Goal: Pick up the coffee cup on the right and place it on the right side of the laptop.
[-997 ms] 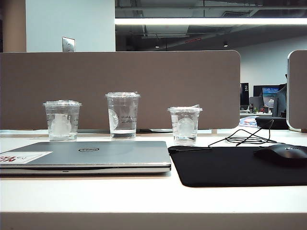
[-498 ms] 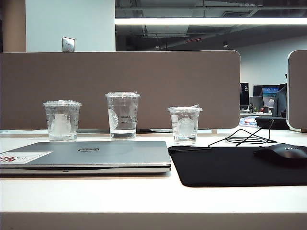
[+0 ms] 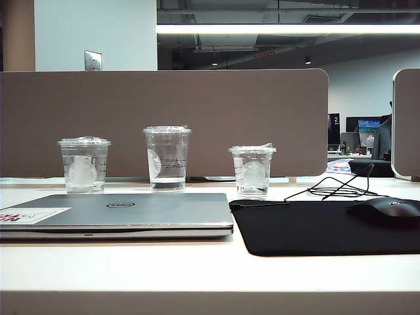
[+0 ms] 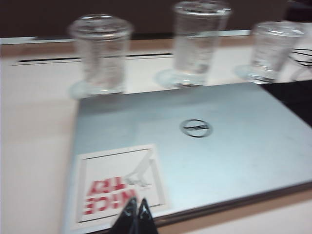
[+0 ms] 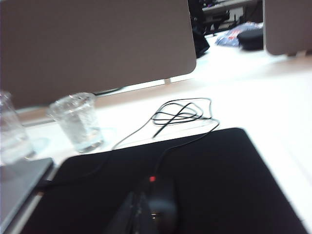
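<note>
Basically nothing was done yet at this point. The coffee cup sat untouched right of centre in the exterior view, on the white desk just behind the back left corner of the black mouse mat, a short way off the laptop and its right edge. Neither arm showed in that view.

The left gripper hung at the bottom edge of its wrist picture over the laptop's sticker, jaws pressed together, holding nothing. The right gripper was closed too, low in its blurry frame beside the mouse.

So reach, grasp and placement were all left. The cup looked like thin clear ribbed plastic with a flat lid, probably slippery and squashy. The laptop was smooth matte silver.
</note>
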